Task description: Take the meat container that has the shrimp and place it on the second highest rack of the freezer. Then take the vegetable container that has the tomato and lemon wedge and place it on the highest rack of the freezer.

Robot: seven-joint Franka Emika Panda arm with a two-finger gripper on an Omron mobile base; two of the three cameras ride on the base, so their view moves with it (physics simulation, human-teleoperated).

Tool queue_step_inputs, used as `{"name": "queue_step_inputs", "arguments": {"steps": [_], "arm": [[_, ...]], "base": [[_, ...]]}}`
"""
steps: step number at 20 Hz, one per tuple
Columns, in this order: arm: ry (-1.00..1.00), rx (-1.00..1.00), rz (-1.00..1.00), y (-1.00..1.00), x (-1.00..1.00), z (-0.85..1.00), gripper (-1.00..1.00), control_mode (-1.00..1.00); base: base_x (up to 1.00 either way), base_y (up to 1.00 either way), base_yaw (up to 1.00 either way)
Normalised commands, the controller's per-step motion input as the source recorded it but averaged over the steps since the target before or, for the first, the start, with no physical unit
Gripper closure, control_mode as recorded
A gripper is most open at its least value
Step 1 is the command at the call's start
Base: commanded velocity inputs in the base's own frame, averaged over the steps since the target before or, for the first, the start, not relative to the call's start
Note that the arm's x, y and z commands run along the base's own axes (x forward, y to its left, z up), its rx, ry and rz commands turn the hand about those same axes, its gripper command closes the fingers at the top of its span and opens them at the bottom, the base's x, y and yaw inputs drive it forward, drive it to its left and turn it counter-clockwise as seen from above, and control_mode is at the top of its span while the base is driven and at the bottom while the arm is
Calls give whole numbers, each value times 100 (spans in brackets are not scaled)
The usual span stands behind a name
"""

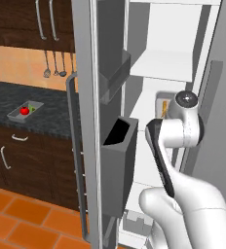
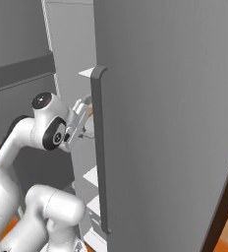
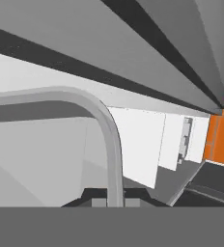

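My gripper (image 3: 115,201) is shut on the grey rim of the meat container (image 3: 102,106), which curves up between the fingertips. Inside the open freezer (image 1: 202,58) the arm holds that container (image 1: 162,103) just under a white rack (image 1: 163,65). A speck of orange at the hand (image 2: 90,111) looks like the shrimp. In the right base view the gripper (image 2: 88,113) is partly hidden behind the door handle (image 2: 99,147). The vegetable container (image 1: 17,115) rests on the dark counter at the left, holding the red tomato (image 1: 24,111) and the green lemon wedge (image 1: 32,108).
The open freezer door (image 1: 85,121) with two grey bins (image 1: 117,165) stands between the counter and the interior. The other grey door (image 2: 175,123) walls in the right side. Lower white shelves (image 2: 91,174) lie beneath the hand. Dark wood cabinets (image 1: 17,160) stand below the counter.
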Motion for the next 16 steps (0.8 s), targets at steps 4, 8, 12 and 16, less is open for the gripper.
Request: {"name": "queue_step_inputs", "arguments": {"steps": [4,8,12,16], "arm": [[-1,1,-3,-13,36,-31,100,-100],[0,1,-2,-14,40,-38,100,-100],[0,5,0,-33,62,-27,100,-100],[0,6,0,-38,76,-15,100,-100]], "base": [[0,0,0],[0,0,0],[0,0,0],[0,0,0]]}}
